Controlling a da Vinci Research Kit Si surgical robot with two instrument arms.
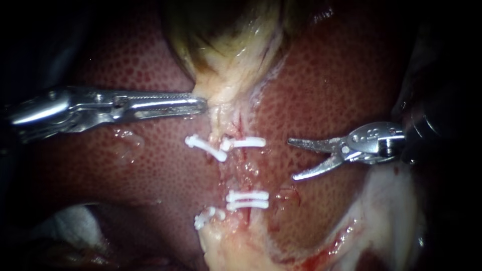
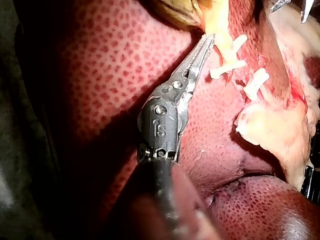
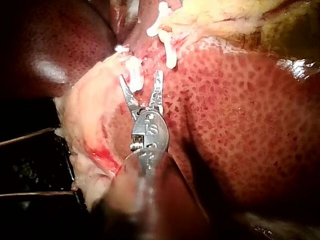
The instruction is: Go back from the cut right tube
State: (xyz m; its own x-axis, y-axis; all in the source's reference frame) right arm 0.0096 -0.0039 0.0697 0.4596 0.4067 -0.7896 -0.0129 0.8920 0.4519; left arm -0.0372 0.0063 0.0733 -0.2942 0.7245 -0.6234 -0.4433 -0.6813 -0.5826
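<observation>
Endoscope view: the right instrument (image 1: 291,160) has its jaws spread in a wide V and grips nothing. Their tips hang over the bare liver (image 1: 125,170), just to the right of the clipped tubes and apart from them. The left instrument (image 1: 202,104) has its jaws pressed together. Their tips pinch the pale, narrowed neck of the gallbladder (image 1: 226,45), which rises dark and greenish toward the liver's upper edge.

Below that neck runs the right tube (image 1: 244,165). A single clip (image 1: 244,142) crosses it on the gallbladder side, and paired clips (image 1: 247,199) lie stacked close together lower down. Between the two sets the tube looks ragged and reddened, and it is parted there. A slanted clip (image 1: 206,148) sits just left of the single one, and a lowest clip (image 1: 205,219) lies left of the pair, at the rim of the pale stump. Pale fatty tissue (image 1: 386,211), streaked with blood, banks up along the liver's lower right edge, under the right instrument's shaft.

In the right wrist view the spread jaws lie where the speckled liver meets that pale tissue. One jaw runs alongside the tissue's rim and white clips show ahead of the tips.

In the left wrist view the closed jaws show a toothed edge. Their tips are sunk in yellow tissue at the gallbladder's neck, with clips just beside them and the other instrument's tips well beyond.
</observation>
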